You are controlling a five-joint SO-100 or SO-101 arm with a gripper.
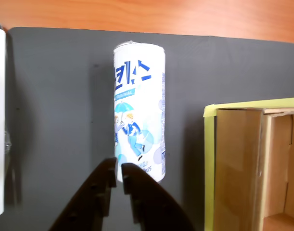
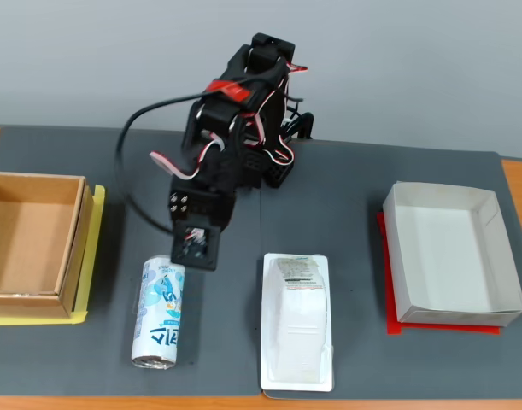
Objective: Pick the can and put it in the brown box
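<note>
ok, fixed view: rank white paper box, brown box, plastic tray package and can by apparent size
1. white paper box and brown box: look alike in footprint, and the brown box is cut off at the left edge, so no ranking between them
2. plastic tray package
3. can, slimmest and shortest

**Colours and Patterns on the Bench**

The can (image 2: 161, 312) is printed white with light-blue lettering and a blue cartoon figure, and silver is seen at its end. The brown box (image 2: 34, 243) is shown in plain cardboard brown, laid on a yellow sheet (image 2: 96, 224). The mat (image 2: 354, 179) is coloured dark grey, edged by an orange wood-grain bench (image 2: 517, 179). The gripper (image 1: 118, 169) is seen in black. A white paper box (image 2: 453, 252) is set on red.
</note>
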